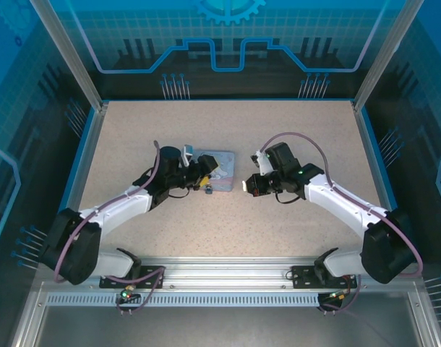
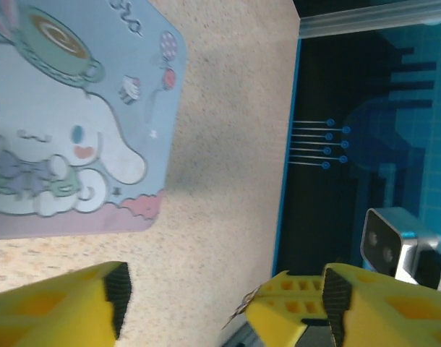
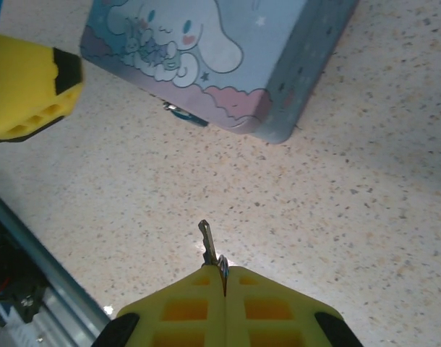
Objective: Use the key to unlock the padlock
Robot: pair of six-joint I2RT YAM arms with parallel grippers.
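Holds the key (image 3: 205, 241) in the right claw (image 3: 225, 273), its yellow fingers (image 3: 278, 303) pressed flat together with no gap (a small ring (image 3: 222, 264) sits right at the seam). Points the thin dark blade out past the fingertips toward the pale blue tin (image 3: 307, 79), well short of it, over bare speckled surface (image 3: 350, 217).

Carries the left claw (image 2: 220, 307) wide: one yellow finger in each lower corner of the left wrist view, standing apart, with the right claw and the key showing between them. Poses it close against the tin's left side in the overhead view, though cannot tell there whether it touches. Shows one of those fingers in the right wrist view as well, off to the left of the tin and clear of it.

Finds the padlock (image 3: 178, 110) at the tin's lower edge in the right wrist view: a tiny bluish-metal scrap poking out from under the rim, right against the tin. Cannot tell its details (far too small), nor whether locked or undone. Places it between the two claws, nearer the left one and well apart from the key.

Sets the tin lid-up near the middle of the surface, white cartoon character facing upward, between the two arms in the overhead view. Puts the right claw to the tin's right, near it but not touching.
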